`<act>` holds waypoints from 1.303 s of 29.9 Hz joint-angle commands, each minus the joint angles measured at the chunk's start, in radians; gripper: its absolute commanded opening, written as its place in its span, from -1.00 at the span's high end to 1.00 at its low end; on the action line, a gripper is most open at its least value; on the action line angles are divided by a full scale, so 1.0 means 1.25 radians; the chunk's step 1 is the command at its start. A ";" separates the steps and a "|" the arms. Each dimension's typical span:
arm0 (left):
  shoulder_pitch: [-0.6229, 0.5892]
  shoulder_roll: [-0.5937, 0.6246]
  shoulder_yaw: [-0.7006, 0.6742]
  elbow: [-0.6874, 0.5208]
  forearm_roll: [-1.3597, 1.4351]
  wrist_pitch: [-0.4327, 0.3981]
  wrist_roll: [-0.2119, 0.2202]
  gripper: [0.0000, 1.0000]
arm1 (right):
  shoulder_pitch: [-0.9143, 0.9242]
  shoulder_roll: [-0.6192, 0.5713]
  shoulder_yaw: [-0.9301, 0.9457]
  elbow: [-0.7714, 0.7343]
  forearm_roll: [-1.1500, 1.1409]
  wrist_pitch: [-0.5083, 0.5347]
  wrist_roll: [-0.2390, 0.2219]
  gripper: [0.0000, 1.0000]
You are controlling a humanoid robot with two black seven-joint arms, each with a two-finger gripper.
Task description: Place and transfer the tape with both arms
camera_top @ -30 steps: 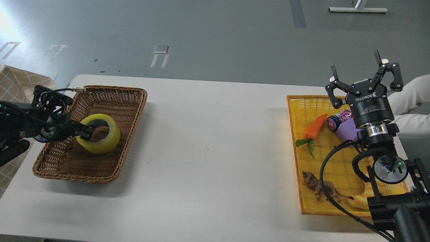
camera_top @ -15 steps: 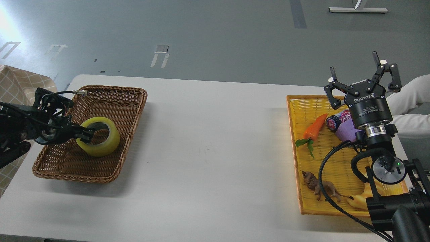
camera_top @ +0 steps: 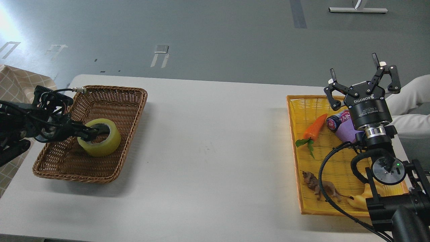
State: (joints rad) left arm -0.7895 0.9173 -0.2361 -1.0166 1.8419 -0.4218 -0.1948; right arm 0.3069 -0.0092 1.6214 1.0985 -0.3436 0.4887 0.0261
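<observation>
The yellow tape roll [camera_top: 102,143] sits in the brown wicker basket [camera_top: 111,97] at the left of the table, nearly flat on the basket floor. My left gripper [camera_top: 90,133] reaches in from the left and is open at the roll's near wall, one finger inside the core hole. My right gripper [camera_top: 363,76] is open and empty, fingers spread and pointing up, raised above the far end of the yellow tray [camera_top: 295,148].
The yellow tray holds a toy carrot [camera_top: 314,127], a purple object with a small can [camera_top: 346,129], a toy lion [camera_top: 319,188] and a yellow croissant toy [camera_top: 361,200]. A person's white sleeve [camera_top: 411,107] lies beyond the right gripper.
The left gripper has opened its jaws at the tape roll in the brown basket. The right gripper has barely moved.
</observation>
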 commanded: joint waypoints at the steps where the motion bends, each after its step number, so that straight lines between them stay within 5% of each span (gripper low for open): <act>1: -0.010 0.001 -0.003 -0.003 -0.055 0.001 -0.001 -0.55 | 0.000 0.000 0.000 0.000 0.000 0.000 0.000 -0.98; 12: -0.177 0.003 -0.006 -0.024 -0.401 -0.007 -0.006 -0.75 | 0.001 0.000 0.001 0.004 0.000 0.000 0.000 -0.99; 15: -0.208 0.000 -0.017 -0.027 -0.572 -0.012 -0.048 -0.82 | 0.002 0.000 0.005 0.004 0.000 0.000 0.001 -0.99; 25: -0.207 -0.080 -0.092 -0.020 -1.099 -0.015 -0.063 -0.95 | 0.032 -0.005 0.004 0.018 0.000 0.000 0.000 -0.99; 39: -0.110 -0.264 -0.339 -0.029 -1.260 -0.021 -0.064 -0.95 | 0.132 -0.056 -0.009 0.007 -0.001 0.000 -0.028 -0.97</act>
State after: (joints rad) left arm -0.9576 0.6338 -0.6088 -1.0484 0.2822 -0.4460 -0.2760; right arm 0.4502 -0.0600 1.6153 1.1112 -0.3457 0.4887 0.0073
